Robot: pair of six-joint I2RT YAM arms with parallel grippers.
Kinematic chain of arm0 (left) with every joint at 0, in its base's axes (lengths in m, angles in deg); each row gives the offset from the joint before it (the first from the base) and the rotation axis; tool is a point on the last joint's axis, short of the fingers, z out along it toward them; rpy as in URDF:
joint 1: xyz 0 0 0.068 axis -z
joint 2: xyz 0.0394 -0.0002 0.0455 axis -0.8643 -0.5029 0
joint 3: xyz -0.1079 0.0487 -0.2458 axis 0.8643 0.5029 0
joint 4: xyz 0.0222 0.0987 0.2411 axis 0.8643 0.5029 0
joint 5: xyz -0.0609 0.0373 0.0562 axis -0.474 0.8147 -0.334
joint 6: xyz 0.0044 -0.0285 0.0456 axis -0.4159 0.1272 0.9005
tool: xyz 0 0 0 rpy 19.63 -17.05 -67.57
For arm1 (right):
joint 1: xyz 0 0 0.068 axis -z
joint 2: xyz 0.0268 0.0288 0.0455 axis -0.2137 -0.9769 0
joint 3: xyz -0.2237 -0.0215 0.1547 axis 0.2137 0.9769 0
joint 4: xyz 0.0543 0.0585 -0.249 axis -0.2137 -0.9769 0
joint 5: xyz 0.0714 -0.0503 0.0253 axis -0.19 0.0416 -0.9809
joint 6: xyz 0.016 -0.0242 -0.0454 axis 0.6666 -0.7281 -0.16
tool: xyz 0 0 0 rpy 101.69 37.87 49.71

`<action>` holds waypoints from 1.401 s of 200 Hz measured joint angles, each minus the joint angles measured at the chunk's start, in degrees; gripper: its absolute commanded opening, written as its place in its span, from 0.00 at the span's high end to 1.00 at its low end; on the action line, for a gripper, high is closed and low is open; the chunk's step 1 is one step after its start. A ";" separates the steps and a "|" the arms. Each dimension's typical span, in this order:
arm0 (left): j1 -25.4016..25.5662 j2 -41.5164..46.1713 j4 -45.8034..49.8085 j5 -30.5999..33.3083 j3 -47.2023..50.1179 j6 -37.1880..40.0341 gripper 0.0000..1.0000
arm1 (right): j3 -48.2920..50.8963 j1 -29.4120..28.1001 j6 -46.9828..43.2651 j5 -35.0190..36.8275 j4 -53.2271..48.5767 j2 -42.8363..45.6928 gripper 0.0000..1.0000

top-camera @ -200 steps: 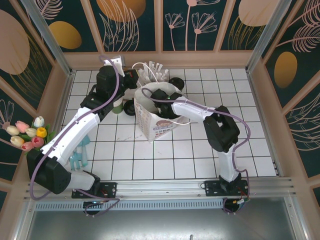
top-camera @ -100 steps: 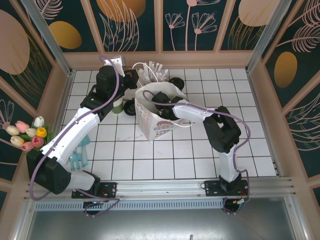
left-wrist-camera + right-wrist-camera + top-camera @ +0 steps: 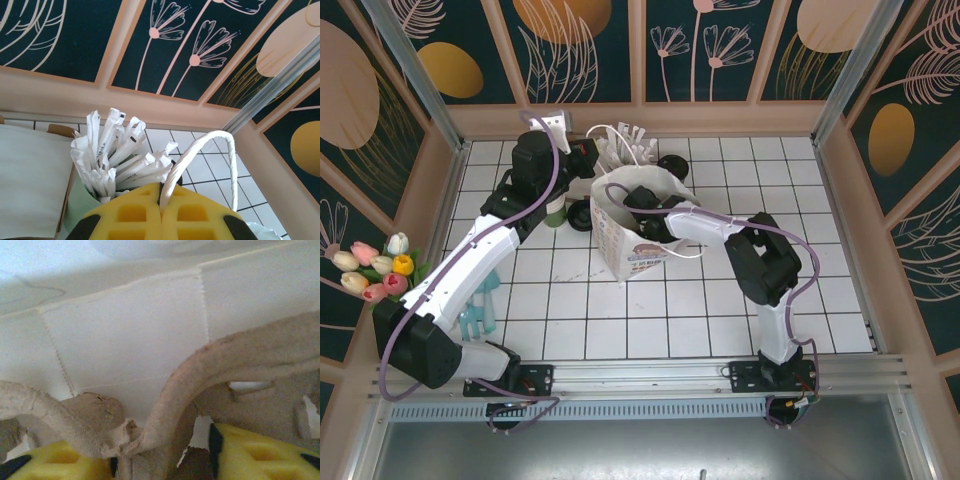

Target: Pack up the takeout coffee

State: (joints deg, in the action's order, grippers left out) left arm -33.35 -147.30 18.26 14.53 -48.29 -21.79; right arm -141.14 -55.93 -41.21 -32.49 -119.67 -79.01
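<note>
The takeout coffee, a lidded paper cup of drink, will by my judgement be middling in weight. Its soft walls would dent under a hard squeeze and the lid could pop off. It wants a moderate hold round the body below the lid, never by the lid itself. Its long axis should run straight up, lid on top. Where it stands I cannot tell for sure.

Around the middle of the desk [image 3: 570, 310] a white paper bag [image 3: 640, 258] stands mouth up. The right pincer [image 3: 165, 460] reaches down into it from the right with its jaws parted. A pulp cup tray [image 3: 250, 347] lies just ahead of and between its fingers, and I cannot tell whether they touch it. The cup may sit in there, hidden.

At the bag's far left rim the left pincer [image 3: 161, 210] is pinched tight on the bag's cord handle [image 3: 175, 170]. Beyond it stand wrapped straws [image 3: 115, 150].

Just past the bag's far right corner is a dark round-topped thing [image 3: 670, 165], too small to name. It could equally be the cup.
</note>
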 measured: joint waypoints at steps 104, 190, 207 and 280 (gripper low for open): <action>0.00 0.02 -2.27 -1.64 1.81 3.67 1.00 | -7.56 1.03 -5.31 -5.49 -4.09 5.84 0.53; 0.00 0.02 -2.23 -1.66 2.01 4.50 1.00 | -3.80 1.66 -10.58 -6.58 -6.58 5.33 1.00; 0.00 0.02 -2.23 -1.86 2.01 4.50 1.00 | -3.54 1.66 -11.02 -6.56 -6.78 4.24 1.00; 0.00 0.02 -2.25 -2.93 2.01 4.92 1.00 | -5.77 1.14 -11.41 -1.55 -7.98 0.83 1.00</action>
State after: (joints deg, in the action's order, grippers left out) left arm -33.35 -147.27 16.01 11.60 -46.28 -16.87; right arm -146.91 -54.80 -52.62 -34.05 -127.65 -78.18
